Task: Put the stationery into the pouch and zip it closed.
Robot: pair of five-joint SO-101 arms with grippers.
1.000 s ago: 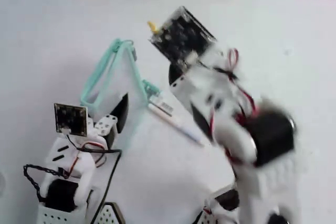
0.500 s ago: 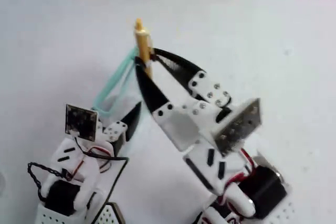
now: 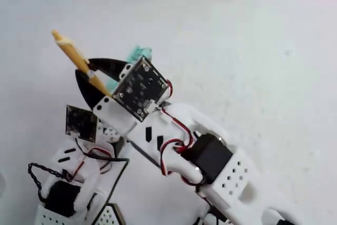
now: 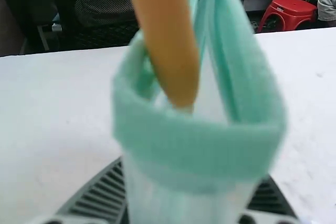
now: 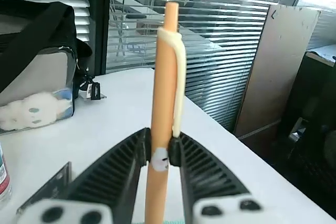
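Gripping: right gripper (image 5: 160, 145) clamped on one orange pen (image 5: 165, 66)
Holding: left gripper (image 4: 184, 205) pinching one mint pouch (image 4: 199, 150), mouth open
Pen tip: inside the pouch mouth

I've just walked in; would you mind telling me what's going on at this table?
The right end effector grips an orange pen and holds it over a mint-green pouch. The left end effector holds that pouch upright on the white table with its mouth open. In the left wrist view, the pen's lower end appears to be just inside the opening. The pouch is not yet zipped.
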